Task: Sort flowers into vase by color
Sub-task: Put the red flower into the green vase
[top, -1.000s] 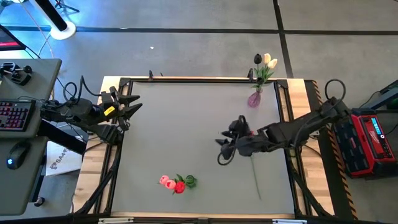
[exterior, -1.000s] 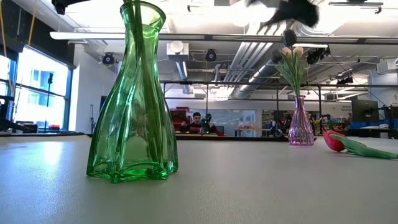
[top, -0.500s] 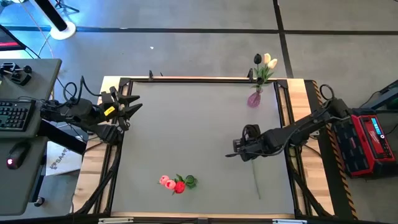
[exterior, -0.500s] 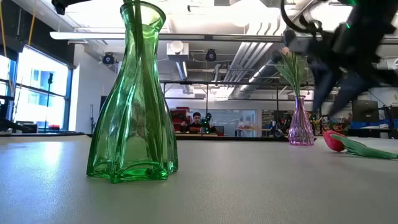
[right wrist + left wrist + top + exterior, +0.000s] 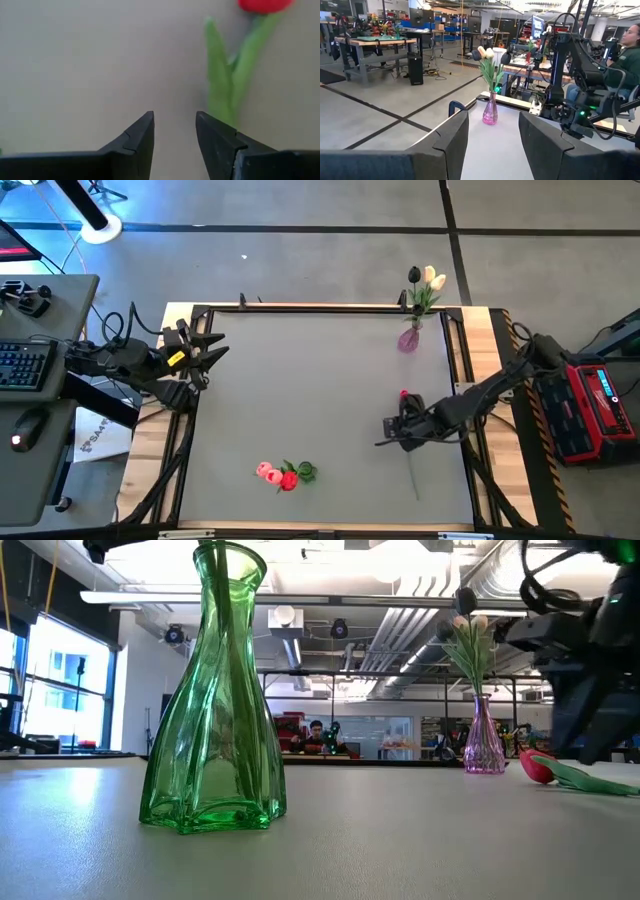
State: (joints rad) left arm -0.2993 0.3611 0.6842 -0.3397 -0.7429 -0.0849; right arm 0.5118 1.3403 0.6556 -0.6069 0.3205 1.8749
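- Here, the left gripper (image 5: 205, 352) hangs over the bench's left edge near the far corner, fingers (image 5: 451, 137) parted and holding nothing.
- The green vase (image 5: 304, 471) stands near the front edge with pink and red heads in it.
- The right gripper (image 5: 400, 430) sits low over the bench's right half, fingers (image 5: 135, 137) narrowly apart and empty.
- The red tulip (image 5: 409, 442) lies flat just beside those fingers, not between them; its stem runs front to back, head (image 5: 264, 5) toward the far edge.
- The pink vase (image 5: 408, 338) stands at the far edge, holding cream and dark flowers.
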